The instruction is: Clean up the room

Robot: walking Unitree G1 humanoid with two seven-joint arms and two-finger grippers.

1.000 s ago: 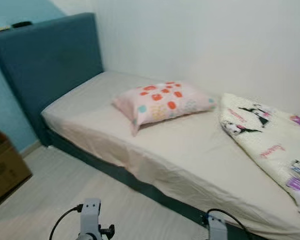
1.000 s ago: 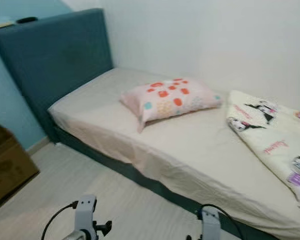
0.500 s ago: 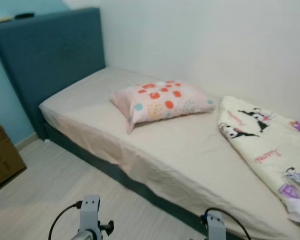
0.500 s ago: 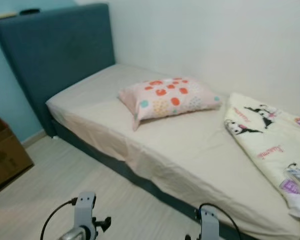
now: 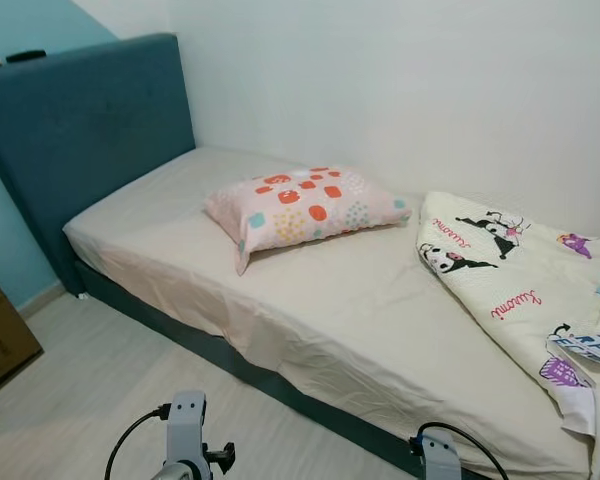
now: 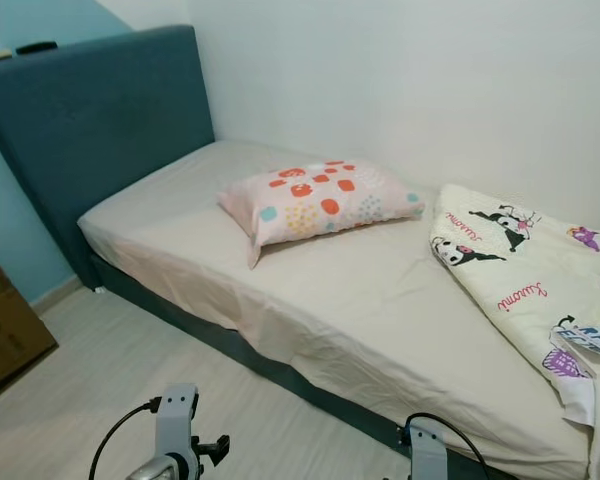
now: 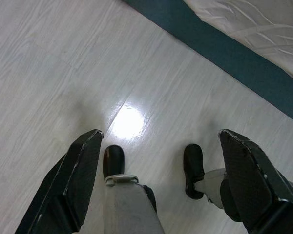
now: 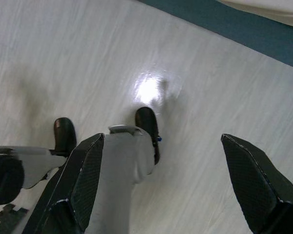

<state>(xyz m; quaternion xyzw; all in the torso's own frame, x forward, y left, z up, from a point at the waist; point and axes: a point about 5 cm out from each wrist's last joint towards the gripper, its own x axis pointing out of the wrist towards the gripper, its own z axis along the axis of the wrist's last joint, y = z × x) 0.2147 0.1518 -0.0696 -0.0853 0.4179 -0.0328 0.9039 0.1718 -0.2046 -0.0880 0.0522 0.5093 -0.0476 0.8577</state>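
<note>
You look down at a single bed (image 5: 370, 330) w/ a beige sheet; it runs from far left to near right along the white wall (image 5: 400, 90). The teal headboard (image 5: 80, 130) stands at the far left end. A pink pillow (image 5: 300, 205) w/ orange and mint spots lies about mid-bed, closer to the wall side, slightly turned. To the right of it, near but apart, a cream blanket (image 5: 520, 290) w/ cartoon prints lies bunched on the right part of the mattress, its near right end reaching the bed edge. A brown cardboard box (image 5: 0, 335) sits on the pale wood floor (image 5: 100, 390) at the left, just past the headboard.

Both arms hang low in front of the bed, holding nothing. Left gripper (image 7: 163, 187): fingers spread wide apart, pointing down at the floor, robot's black feet (image 7: 113, 161) between them. Right gripper (image 8: 173, 183): also spread wide, nothing between the fingers, above the floor beside the teal bed base (image 8: 244, 29).
</note>
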